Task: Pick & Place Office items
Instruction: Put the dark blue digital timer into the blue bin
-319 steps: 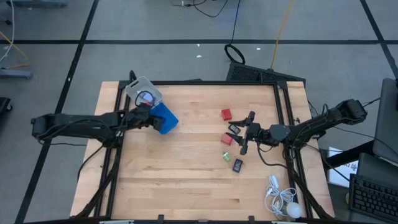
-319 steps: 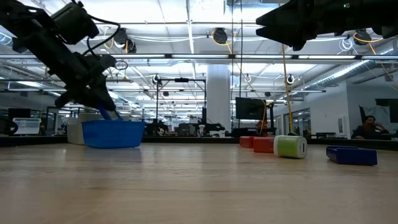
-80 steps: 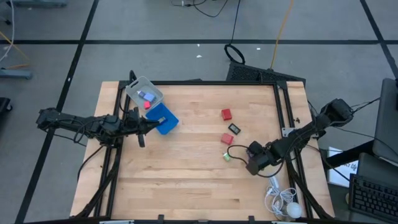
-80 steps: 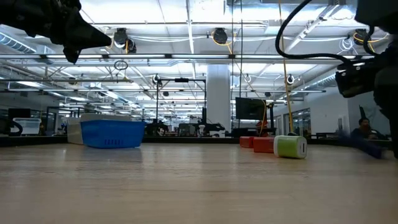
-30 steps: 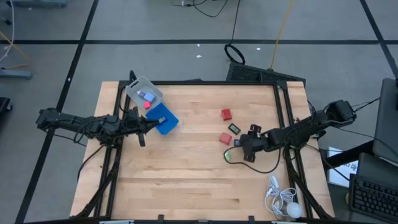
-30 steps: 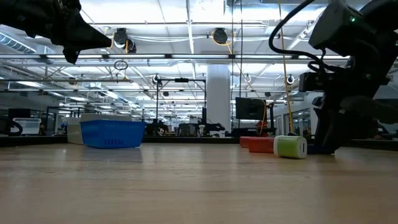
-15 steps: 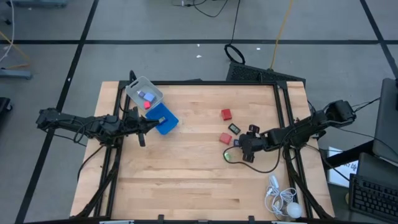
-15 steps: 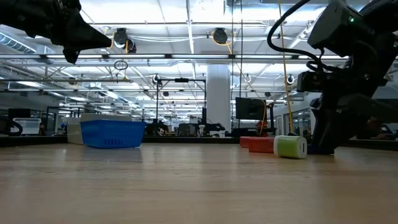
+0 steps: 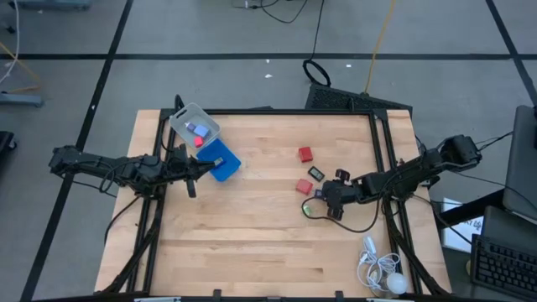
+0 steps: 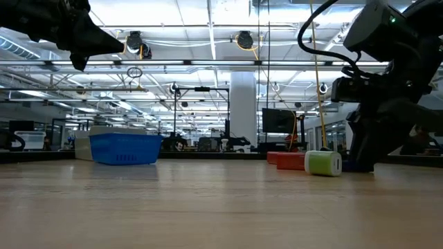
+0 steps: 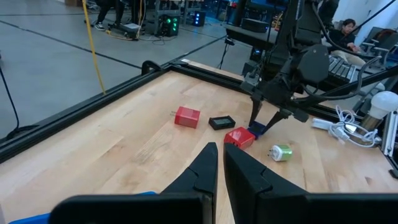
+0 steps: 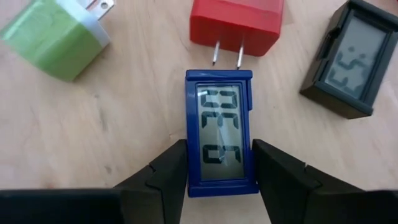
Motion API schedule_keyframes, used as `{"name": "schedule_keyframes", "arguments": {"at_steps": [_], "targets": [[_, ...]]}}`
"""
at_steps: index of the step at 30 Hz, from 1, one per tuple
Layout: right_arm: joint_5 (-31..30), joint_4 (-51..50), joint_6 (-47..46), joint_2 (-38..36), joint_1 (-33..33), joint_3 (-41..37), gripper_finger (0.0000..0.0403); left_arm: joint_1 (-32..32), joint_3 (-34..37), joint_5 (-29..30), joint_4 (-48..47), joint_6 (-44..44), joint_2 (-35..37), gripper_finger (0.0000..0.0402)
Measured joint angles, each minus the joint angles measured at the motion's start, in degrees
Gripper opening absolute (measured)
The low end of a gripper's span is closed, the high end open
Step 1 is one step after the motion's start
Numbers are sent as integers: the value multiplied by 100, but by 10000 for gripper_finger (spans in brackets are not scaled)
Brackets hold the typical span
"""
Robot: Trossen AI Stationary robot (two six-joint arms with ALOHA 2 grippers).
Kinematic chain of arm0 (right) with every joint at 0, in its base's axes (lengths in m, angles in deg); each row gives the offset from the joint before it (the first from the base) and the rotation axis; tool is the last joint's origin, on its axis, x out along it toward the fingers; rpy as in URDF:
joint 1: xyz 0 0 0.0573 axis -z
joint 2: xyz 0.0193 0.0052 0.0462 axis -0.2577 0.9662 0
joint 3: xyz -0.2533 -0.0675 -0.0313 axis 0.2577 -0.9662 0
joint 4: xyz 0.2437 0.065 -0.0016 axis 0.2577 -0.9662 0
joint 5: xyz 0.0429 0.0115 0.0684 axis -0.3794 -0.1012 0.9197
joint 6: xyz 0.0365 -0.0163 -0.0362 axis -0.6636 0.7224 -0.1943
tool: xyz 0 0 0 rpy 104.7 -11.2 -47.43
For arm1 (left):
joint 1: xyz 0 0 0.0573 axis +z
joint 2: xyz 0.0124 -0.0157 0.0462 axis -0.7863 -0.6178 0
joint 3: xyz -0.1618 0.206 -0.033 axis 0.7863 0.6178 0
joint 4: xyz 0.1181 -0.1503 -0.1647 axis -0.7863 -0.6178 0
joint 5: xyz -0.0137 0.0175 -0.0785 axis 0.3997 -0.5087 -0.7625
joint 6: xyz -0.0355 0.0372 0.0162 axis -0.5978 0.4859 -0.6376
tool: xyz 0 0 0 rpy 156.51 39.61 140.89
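Blue clock [image 12: 219, 138] sits between your right gripper [image 12: 219, 163] fingers, touching both sides: gripping it on the table [image 9: 252, 243], beside a red plug [image 12: 236, 25] and green plug [image 12: 53, 37]. Pick step; next, lift and carry toward the tray [image 9: 222, 159]. Left gripper [image 11: 219, 168] waits, fingers nearly together, empty.

A clear plastic box [image 9: 194, 126] touches a blue tray [image 9: 220, 159]; a white corded gadget [image 9: 382, 273] lies well apart.
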State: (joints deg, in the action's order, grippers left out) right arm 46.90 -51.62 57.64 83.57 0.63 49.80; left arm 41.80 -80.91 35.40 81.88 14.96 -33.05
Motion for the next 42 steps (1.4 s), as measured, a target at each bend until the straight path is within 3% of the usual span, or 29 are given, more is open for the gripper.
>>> {"name": "schedule_keyframes", "arguments": {"at_steps": [7,18,23,30,35,42], "targets": [[230,-163,43,-684,-11,-39,158,0,0,0,0,-2,-1,26],[-165,151,106,-1413,-7,-22,158,0,0,2,7,-4,-61,26],[-773,1162,800,-1470,52,-17,158,6,0,57,58,-4,-253,26],[-702,3147,1994,-1474,286,-11,158,7,0,57,427,47,-468,26],[-394,4170,2462,-1438,364,-6,157,6,0,55,516,146,-531,26],[131,4598,2583,-1297,369,-4,157,7,0,55,510,157,-533,26]]}}
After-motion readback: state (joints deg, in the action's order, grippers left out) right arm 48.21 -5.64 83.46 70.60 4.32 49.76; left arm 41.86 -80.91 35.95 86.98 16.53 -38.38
